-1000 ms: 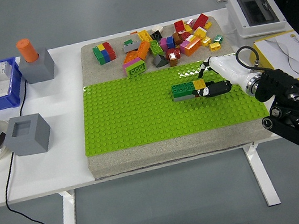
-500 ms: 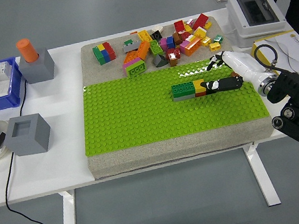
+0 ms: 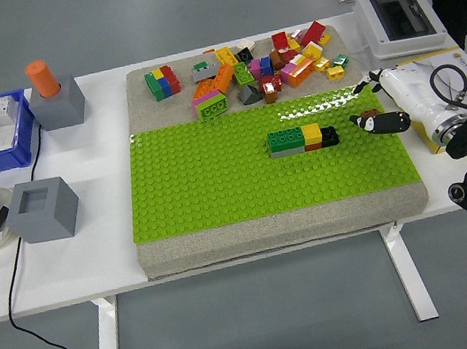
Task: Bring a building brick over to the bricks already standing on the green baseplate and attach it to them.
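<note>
Green studs of the baseplate carry a short row of joined bricks: a green one, a yellow one over red, and a black one at the end nearest the hand. Only the right hand shows, white with dark fingers, hovering just beyond that black brick, apart from it, fingers spread and holding nothing. Farther from the hand, at the far side, lies the loose brick pile. A white box stands on the desk behind the hand.
</note>
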You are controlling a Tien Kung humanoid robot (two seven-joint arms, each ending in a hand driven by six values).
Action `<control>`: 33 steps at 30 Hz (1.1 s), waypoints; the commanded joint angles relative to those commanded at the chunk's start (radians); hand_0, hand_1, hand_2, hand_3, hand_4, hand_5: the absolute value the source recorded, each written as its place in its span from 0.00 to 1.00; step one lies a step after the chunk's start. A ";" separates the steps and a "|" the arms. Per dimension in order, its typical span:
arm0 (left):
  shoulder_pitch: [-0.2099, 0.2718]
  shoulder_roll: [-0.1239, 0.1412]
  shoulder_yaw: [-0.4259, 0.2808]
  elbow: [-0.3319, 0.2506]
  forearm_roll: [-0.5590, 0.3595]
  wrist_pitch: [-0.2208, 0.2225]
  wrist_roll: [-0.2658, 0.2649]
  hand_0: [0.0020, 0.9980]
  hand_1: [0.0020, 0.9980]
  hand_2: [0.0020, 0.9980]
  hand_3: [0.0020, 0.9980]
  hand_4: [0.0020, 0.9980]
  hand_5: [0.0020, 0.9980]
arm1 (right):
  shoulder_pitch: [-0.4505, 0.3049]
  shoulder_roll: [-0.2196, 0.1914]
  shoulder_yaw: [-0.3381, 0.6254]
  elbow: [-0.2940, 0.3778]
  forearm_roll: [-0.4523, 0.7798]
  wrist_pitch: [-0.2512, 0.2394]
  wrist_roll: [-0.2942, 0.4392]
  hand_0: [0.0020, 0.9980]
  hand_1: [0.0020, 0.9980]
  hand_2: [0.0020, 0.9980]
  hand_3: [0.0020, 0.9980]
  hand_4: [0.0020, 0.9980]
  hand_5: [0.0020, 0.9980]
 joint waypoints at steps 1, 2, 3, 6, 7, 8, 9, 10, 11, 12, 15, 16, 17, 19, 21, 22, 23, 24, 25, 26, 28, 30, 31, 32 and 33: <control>-0.001 0.000 0.000 0.000 0.001 0.000 0.000 0.78 0.77 0.71 0.45 1.00 0.82 | 0.003 -0.005 0.000 -0.008 -0.026 0.009 -0.008 0.66 0.65 0.73 0.65 0.77 0.26; -0.001 0.000 0.000 0.000 0.001 0.000 0.000 0.78 0.77 0.71 0.45 1.00 0.82 | 0.005 -0.008 0.000 -0.014 -0.042 0.015 -0.014 0.66 0.65 0.73 0.65 0.77 0.26; -0.001 0.000 0.000 0.000 0.001 0.000 0.000 0.78 0.77 0.71 0.45 1.00 0.82 | 0.007 -0.010 -0.001 -0.020 -0.056 0.021 -0.020 0.68 0.67 0.74 0.66 0.73 0.23; -0.002 0.000 0.000 0.000 0.000 0.000 -0.001 0.78 0.77 0.71 0.45 1.00 0.82 | 0.013 -0.014 -0.001 -0.033 -0.086 0.038 -0.038 0.68 0.67 0.74 0.66 0.73 0.23; -0.002 0.000 0.000 0.000 -0.001 0.000 -0.001 0.78 0.77 0.71 0.45 1.00 0.82 | 0.015 -0.014 -0.002 -0.037 -0.093 0.043 -0.043 0.68 0.67 0.74 0.66 0.73 0.23; -0.002 0.000 0.000 0.000 -0.001 0.000 -0.001 0.78 0.77 0.71 0.45 1.00 0.82 | 0.017 -0.014 -0.003 -0.040 -0.098 0.046 -0.047 0.68 0.67 0.74 0.66 0.73 0.23; -0.002 0.000 0.000 0.000 -0.001 0.000 -0.001 0.78 0.77 0.71 0.45 1.00 0.82 | 0.020 -0.014 -0.004 -0.042 -0.102 0.050 -0.050 0.68 0.69 0.75 0.66 0.72 0.21; -0.002 0.000 0.000 0.000 0.000 0.000 -0.001 0.78 0.77 0.71 0.45 1.00 0.82 | 0.025 -0.014 -0.010 -0.047 -0.106 0.053 -0.054 0.68 0.69 0.75 0.66 0.72 0.21; -0.002 0.000 -0.001 0.000 0.000 0.000 -0.001 0.78 0.77 0.71 0.45 1.00 0.82 | 0.030 -0.013 -0.016 -0.052 -0.108 0.057 -0.057 0.68 0.69 0.75 0.66 0.72 0.21; -0.002 0.000 -0.001 0.000 0.001 0.000 -0.001 0.78 0.77 0.71 0.45 1.00 0.82 | 0.036 -0.012 -0.025 -0.058 -0.109 0.062 -0.061 0.68 0.69 0.75 0.66 0.72 0.21; -0.003 0.000 -0.002 0.000 0.002 0.000 -0.001 0.78 0.77 0.71 0.45 1.00 0.82 | 0.053 -0.007 -0.045 -0.075 -0.111 0.071 -0.067 0.69 0.69 0.76 0.66 0.70 0.20; -0.003 0.000 -0.002 0.000 0.003 0.000 -0.001 0.78 0.77 0.71 0.45 1.00 0.82 | 0.056 -0.005 -0.049 -0.079 -0.110 0.072 -0.068 0.69 0.69 0.76 0.66 0.70 0.20; -0.004 0.000 -0.003 0.000 0.004 -0.001 -0.001 0.78 0.77 0.71 0.45 1.00 0.82 | 0.062 -0.002 -0.054 -0.084 -0.109 0.075 -0.070 0.69 0.69 0.76 0.66 0.70 0.20; -0.004 0.000 -0.003 0.000 0.005 -0.001 -0.001 0.78 0.77 0.71 0.45 1.00 0.82 | 0.066 0.002 -0.056 -0.089 -0.107 0.077 -0.072 0.69 0.69 0.76 0.66 0.70 0.20; -0.004 0.000 -0.003 0.000 0.005 -0.001 -0.001 0.78 0.77 0.71 0.45 1.00 0.82 | 0.066 0.005 -0.055 -0.091 -0.101 0.076 -0.071 0.69 0.69 0.76 0.67 0.70 0.20; -0.004 0.000 -0.003 0.000 0.005 -0.001 -0.001 0.78 0.77 0.71 0.45 1.00 0.82 | 0.065 0.006 -0.053 -0.092 -0.094 0.074 -0.070 0.69 0.69 0.76 0.67 0.70 0.20; -0.004 0.000 -0.003 0.000 0.005 -0.002 -0.001 0.78 0.77 0.71 0.45 1.00 0.82 | 0.064 0.006 -0.052 -0.091 -0.087 0.073 -0.069 0.69 0.69 0.76 0.67 0.70 0.20; -0.004 0.000 -0.002 0.000 0.005 -0.002 -0.001 0.78 0.77 0.71 0.45 1.00 0.82 | 0.063 0.007 -0.049 -0.091 -0.078 0.070 -0.067 0.69 0.69 0.76 0.67 0.70 0.20; -0.004 0.000 -0.003 0.000 0.005 -0.002 -0.001 0.78 0.77 0.71 0.45 1.00 0.82 | 0.061 0.008 -0.047 -0.090 -0.069 0.067 -0.065 0.69 0.69 0.76 0.67 0.70 0.20; -0.004 0.000 -0.003 0.000 0.006 -0.002 -0.001 0.78 0.77 0.71 0.45 1.00 0.82 | 0.060 0.009 -0.045 -0.089 -0.062 0.065 -0.063 0.69 0.69 0.76 0.67 0.70 0.20; -0.004 0.000 -0.003 0.000 0.007 -0.003 -0.001 0.78 0.77 0.71 0.45 1.00 0.82 | 0.055 0.012 -0.038 -0.088 -0.034 0.057 -0.055 0.68 0.68 0.75 0.68 0.70 0.20; -0.003 0.000 -0.004 0.000 0.008 -0.003 -0.001 0.78 0.77 0.71 0.45 1.00 0.82 | 0.052 0.014 -0.032 -0.087 -0.013 0.050 -0.049 0.68 0.68 0.75 0.68 0.70 0.20; -0.003 0.000 -0.004 0.000 0.008 -0.003 0.000 0.78 0.77 0.71 0.45 1.00 0.82 | 0.050 0.015 -0.030 -0.086 0.004 0.045 -0.043 0.68 0.68 0.75 0.68 0.70 0.20; -0.003 0.000 -0.004 0.000 0.008 -0.003 0.000 0.78 0.77 0.71 0.45 1.00 0.82 | 0.047 0.016 -0.027 -0.085 0.020 0.039 -0.038 0.68 0.68 0.75 0.68 0.70 0.20; -0.003 0.000 -0.004 0.000 0.008 -0.003 0.000 0.78 0.77 0.71 0.45 1.00 0.82 | 0.046 0.017 -0.025 -0.085 0.031 0.036 -0.034 0.68 0.68 0.75 0.71 0.72 0.21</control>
